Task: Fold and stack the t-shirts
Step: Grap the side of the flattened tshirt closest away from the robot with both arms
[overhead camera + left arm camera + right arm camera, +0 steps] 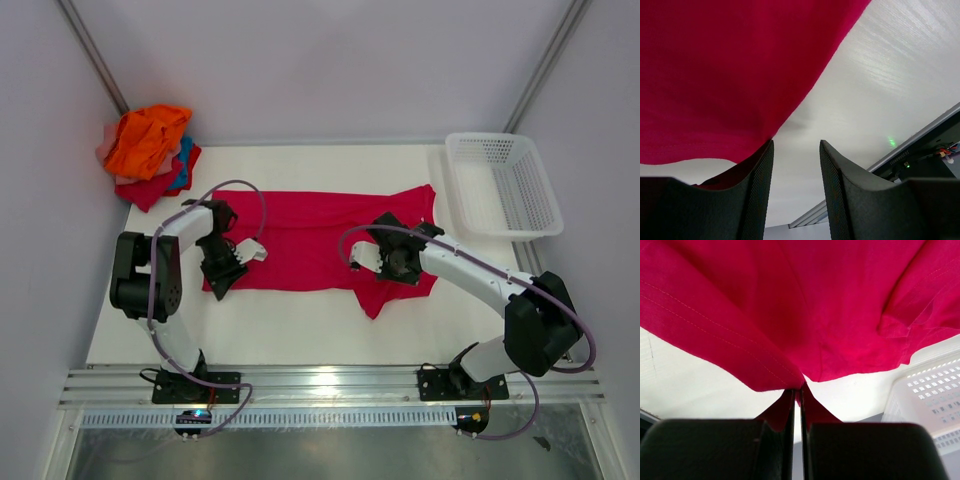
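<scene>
While the crimson t-shirt (300,235) lay spread across the middle of the table (300,335), sleeves toward 3 o'clock and hem toward 9 o'clock in the top view, the step in hand was judged to be taking hold for a further fold. The far long edge had already been carried over.

**Grips.** The right gripper (800,390), at about 4 o'clock on the garment beside the near sleeve, was closed tight on a pinch of crimson cloth, which fanned upward from its tips. The left gripper (796,145), at the near hem corner around 8 o'clock, stood partly open. Bare table showed in the gap, and cloth lay only against the outer side of one finger (757,190), so nothing was held there.

**Next move (judgement).** The left jaws would need to shift sideways over the hem edge and close on it. Both grippers could then lift together and carry the near long edge toward 12 o'clock, keeping the cloth taut between them.

**Pose.** The left arm was folded, elbow raised at 9 o'clock, wrist pitched down. The right arm reached low and diagonally from its base at 5 o'clock.

**Surroundings.** A pile of other t-shirts (150,150) sat at 10 o'clock and a white basket (505,190) at 2 o'clock, both well apart from the work.
</scene>
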